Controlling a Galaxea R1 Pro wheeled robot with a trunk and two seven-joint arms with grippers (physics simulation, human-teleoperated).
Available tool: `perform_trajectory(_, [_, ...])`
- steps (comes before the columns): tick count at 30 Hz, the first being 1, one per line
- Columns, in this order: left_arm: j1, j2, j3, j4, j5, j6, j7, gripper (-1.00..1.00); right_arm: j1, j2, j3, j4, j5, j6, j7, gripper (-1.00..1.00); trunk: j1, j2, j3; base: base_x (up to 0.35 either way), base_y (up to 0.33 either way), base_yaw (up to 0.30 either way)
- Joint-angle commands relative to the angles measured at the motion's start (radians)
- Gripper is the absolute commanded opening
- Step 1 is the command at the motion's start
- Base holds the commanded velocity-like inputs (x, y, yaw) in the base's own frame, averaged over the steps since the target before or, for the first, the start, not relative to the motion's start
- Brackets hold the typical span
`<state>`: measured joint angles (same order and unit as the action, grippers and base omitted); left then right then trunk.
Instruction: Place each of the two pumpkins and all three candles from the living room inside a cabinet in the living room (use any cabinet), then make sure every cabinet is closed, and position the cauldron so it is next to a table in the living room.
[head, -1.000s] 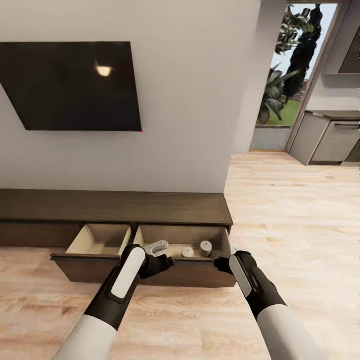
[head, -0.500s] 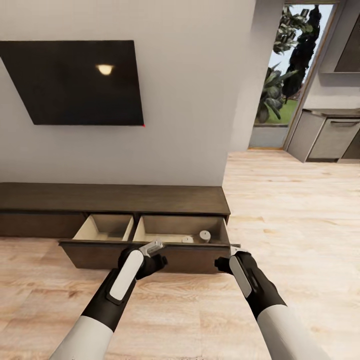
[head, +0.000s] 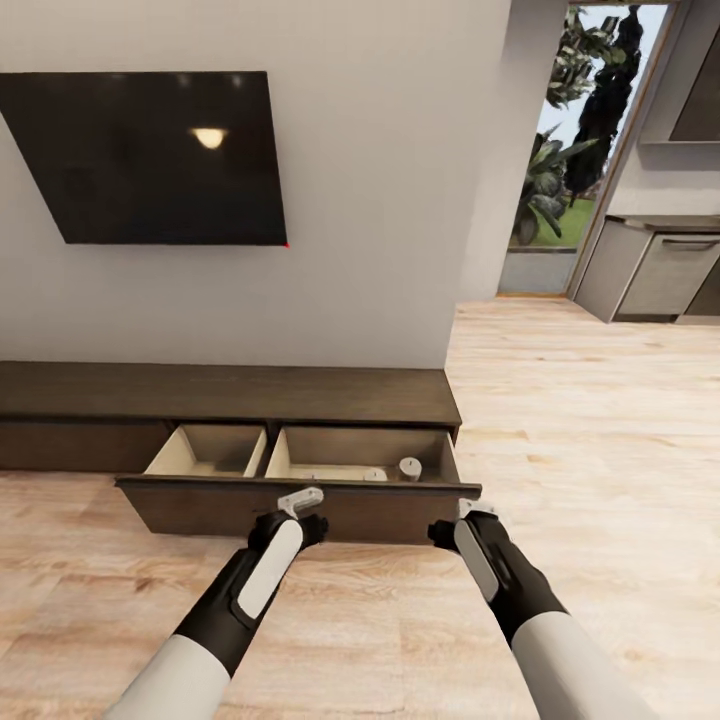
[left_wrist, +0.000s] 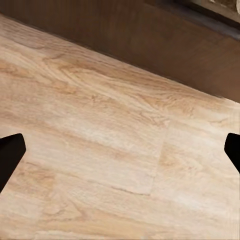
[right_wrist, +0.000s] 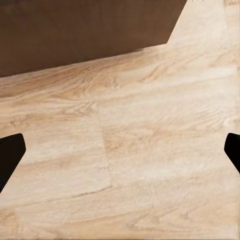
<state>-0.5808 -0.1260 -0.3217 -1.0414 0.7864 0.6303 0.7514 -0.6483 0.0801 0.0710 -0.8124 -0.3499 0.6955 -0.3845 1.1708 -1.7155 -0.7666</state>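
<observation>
Living room wall with the dark TV panel (head: 150, 155) on it takes up most of the head view, and the long low dark-brown cabinet (head: 230, 392) runs along under it, so I'll use the cabinet as the landmark. Its two drawers (head: 300, 505) are pulled out onto the wood floor (head: 580, 420).

What changed over the last second: both arms have backed out. The left hand (head: 300, 500) was reaching over the drawer front near the candles a moment ago; now it sits in front of that drawer front, fingers spread and empty going by the left wrist view, where the tips are at opposite edges with just floor between. Right hand (head: 470, 512) is released too, at the near right corner of the drawer front. The whole view has also shifted a bit, so the camera moved as well.

My read: the drop-off is done and closing the drawers is likely next.

Candles: two grey-beige stubs (head: 410, 468) stand in the right-hand drawer, near its front wall. A third one I can't confirm. There's a tiny pale sliver behind the drawer front, too hidden to call. Pumpkins and cauldron, can't say. The left drawer's floor is partly hidden by its own front.
</observation>
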Motion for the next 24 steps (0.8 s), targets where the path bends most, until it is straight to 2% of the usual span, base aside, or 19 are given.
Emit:
perform_trajectory(1, [-0.001, 0.0, -0.01, 0.014, 0.004, -0.017, 0.008, 1.0, -0.001, 0.0, 0.021, 0.009, -0.01, -0.011, -0.01, 1.0, 0.0, 0.0, -0.001, 0.0, 0.0, 0.0])
perform_trajectory(5, [-0.001, 0.0, -0.023, 0.04, -0.002, -0.046, 0.005, 1.0, -0.001, 0.0, 0.076, 0.032, -0.011, -0.038, -0.01, 1.0, 0.004, -0.007, -0.004, 0.0, 0.0, 0.0])
perform_trajectory(14, [-0.001, 0.002, -0.023, 0.065, -0.007, -0.053, 0.005, 1.0, -0.001, -0.012, 0.087, 0.036, -0.008, -0.048, -0.01, 1.0, 0.038, -0.07, -0.032, 0.0, 0.0, 0.0])
perform_trajectory(18, [-0.001, 0.002, -0.026, 0.096, -0.011, -0.135, 0.004, 1.0, -0.001, -0.012, 0.089, 0.039, -0.009, -0.098, -0.009, 1.0, 0.054, -0.098, -0.045, 0.0, 0.0, 0.0])
perform_trajectory(20, [-0.001, 0.001, -0.028, 0.123, -0.024, -0.171, 0.003, 1.0, -0.001, -0.011, 0.089, 0.04, -0.009, -0.11, -0.009, 1.0, 0.061, -0.112, -0.051, 0.0, 0.0, 0.0])
perform_trajectory(22, [-0.001, -0.001, -0.033, 0.18, -0.056, -0.216, -0.003, 1.0, -0.001, -0.011, 0.089, 0.042, -0.008, -0.123, -0.009, 1.0, 0.069, -0.126, -0.057, 0.0, 0.0, 0.0])
perform_trajectory(24, [-0.002, -0.002, -0.038, 0.221, -0.09, -0.28, -0.044, 1.0, -0.001, -0.013, 0.089, 0.044, -0.009, -0.133, -0.009, 1.0, 0.069, -0.126, -0.057, 0.0, 0.0, 0.0])
